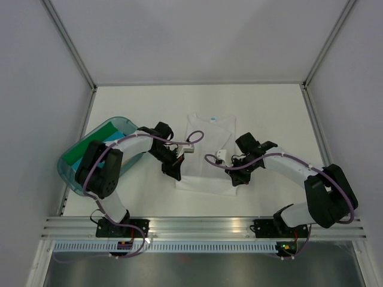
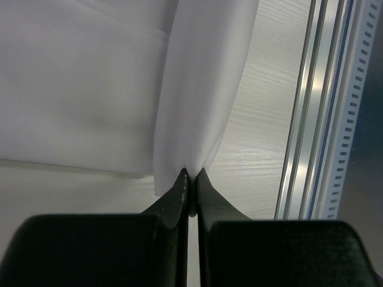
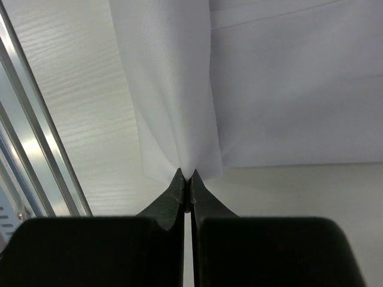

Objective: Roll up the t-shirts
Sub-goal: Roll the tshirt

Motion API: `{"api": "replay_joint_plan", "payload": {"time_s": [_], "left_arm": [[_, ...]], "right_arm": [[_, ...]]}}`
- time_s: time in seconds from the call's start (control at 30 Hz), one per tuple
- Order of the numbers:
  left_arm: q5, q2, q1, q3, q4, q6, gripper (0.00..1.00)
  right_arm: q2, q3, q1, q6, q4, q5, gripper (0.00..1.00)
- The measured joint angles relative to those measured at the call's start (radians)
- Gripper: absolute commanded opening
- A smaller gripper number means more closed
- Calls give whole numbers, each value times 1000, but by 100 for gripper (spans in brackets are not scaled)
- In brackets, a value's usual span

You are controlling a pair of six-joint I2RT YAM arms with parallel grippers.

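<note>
A white t-shirt (image 1: 206, 156) with a small blue neck label lies folded lengthwise in the middle of the table, neck at the far end. My left gripper (image 1: 175, 172) is shut on the shirt's near left hem corner, seen in the left wrist view (image 2: 191, 174) with the cloth (image 2: 197, 89) lifted. My right gripper (image 1: 236, 178) is shut on the near right hem corner, seen in the right wrist view (image 3: 188, 175) with the cloth (image 3: 173, 84) pulled up. Green (image 1: 81, 150) and light blue (image 1: 119, 133) shirts lie in the tub.
A translucent teal plastic tub (image 1: 70, 173) stands at the left, under my left arm. An aluminium rail (image 1: 203, 227) runs along the near table edge, also in the left wrist view (image 2: 311, 107). Grey walls enclose the table on three sides.
</note>
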Motion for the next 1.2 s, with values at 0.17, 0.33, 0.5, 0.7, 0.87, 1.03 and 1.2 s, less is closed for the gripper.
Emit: {"api": "replay_joint_plan", "payload": {"time_s": [0.17, 0.33, 0.5, 0.7, 0.87, 1.03, 1.2], "left_arm": [[-4, 83, 8, 76, -31, 7, 8], [-18, 139, 13, 124, -27, 6, 17], [-40, 146, 16, 132, -24, -2, 37], [-77, 172, 17, 172, -14, -18, 41], [-109, 173, 17, 181, 7, -47, 43], [-164, 172, 17, 180, 60, -90, 43], [-268, 166, 17, 180, 129, -150, 43]], "right_arm": [[60, 10, -40, 52, 64, 0, 5], [82, 10, -56, 93, 101, 14, 16], [90, 10, -74, 133, 140, 37, 36], [114, 11, -90, 173, 162, 75, 45], [114, 22, -103, 196, 167, 86, 46], [114, 28, -104, 218, 176, 87, 45], [114, 28, -104, 243, 199, 93, 45]]}}
